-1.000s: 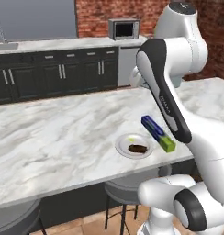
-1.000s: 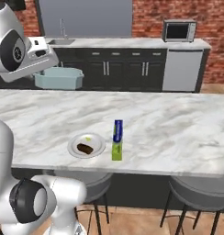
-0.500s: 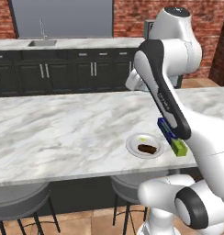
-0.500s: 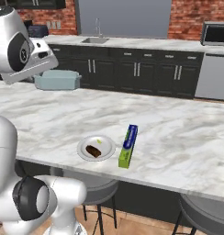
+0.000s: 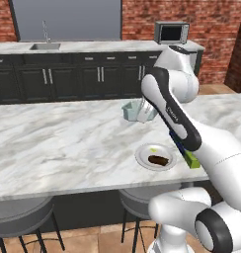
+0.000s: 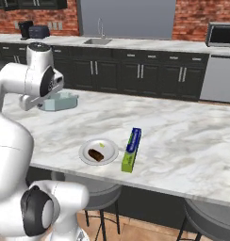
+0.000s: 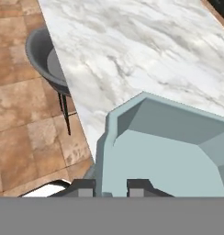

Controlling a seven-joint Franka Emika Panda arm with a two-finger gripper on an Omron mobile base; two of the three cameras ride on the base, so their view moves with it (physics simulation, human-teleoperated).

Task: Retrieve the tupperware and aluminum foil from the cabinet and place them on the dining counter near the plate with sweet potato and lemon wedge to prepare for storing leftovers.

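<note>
My gripper point(image 7: 111, 188) is shut on the near wall of the tupperware point(image 7: 169, 156), a pale blue-green open container. It hangs above the marble dining counter point(image 5: 68, 143), behind and to the left of the plate point(image 5: 155, 157). The tupperware point(image 5: 131, 109) pokes out from behind my forearm. On the white plate point(image 6: 98, 151) lie a dark sweet potato piece point(image 6: 95, 154) and a small lemon wedge point(image 6: 102, 144). The aluminum foil box point(image 6: 131, 149), blue with a green end, lies on the counter just right of the plate. My arm partly covers the foil box point(image 5: 185, 154).
A grey stool point(image 7: 45, 59) stands below the counter's edge over the tiled floor. More stools point(image 6: 206, 221) sit along the near side. Dark cabinets with a sink point(image 5: 45, 46) and a microwave point(image 5: 172, 32) line the back wall.
The whole picture has shifted, so the base has turned to the left. My gripper has stayed shut on the tupperware. Plate and foil box have not moved on the counter.
</note>
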